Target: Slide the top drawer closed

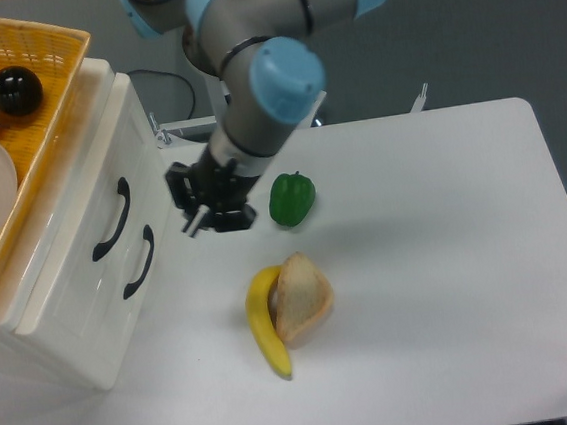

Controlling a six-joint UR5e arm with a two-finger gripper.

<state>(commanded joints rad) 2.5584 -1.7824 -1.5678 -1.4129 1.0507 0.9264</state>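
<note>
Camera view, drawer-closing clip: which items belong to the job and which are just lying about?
Job:
top drawer, front level with the lower one
gripper, off the cabinet, touching nothing

Lying about:
lower drawer
orange basket
green pepper
banana
bread

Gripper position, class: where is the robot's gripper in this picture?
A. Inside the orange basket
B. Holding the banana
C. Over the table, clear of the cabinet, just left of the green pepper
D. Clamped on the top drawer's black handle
C: the gripper hangs above the white table between the top drawer and the green pepper, touching neither handle.
</note>
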